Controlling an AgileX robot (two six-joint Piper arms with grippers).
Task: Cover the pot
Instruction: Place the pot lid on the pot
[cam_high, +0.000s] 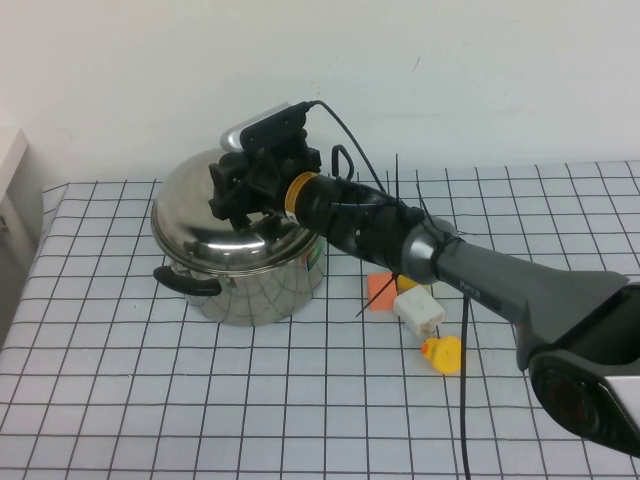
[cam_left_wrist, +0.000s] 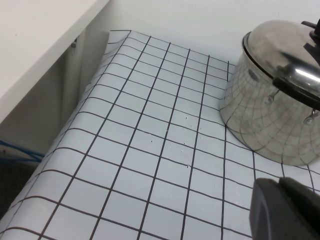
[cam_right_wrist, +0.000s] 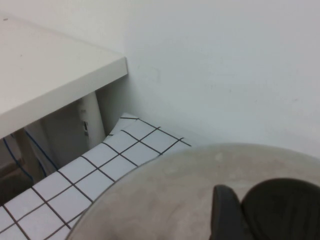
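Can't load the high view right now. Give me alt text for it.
The right gripper reaches from the right over the domed lid, which sits on the pot at the table's far left. An orange block, white block and yellow duck lie beside the pot; the left gripper is out of view.
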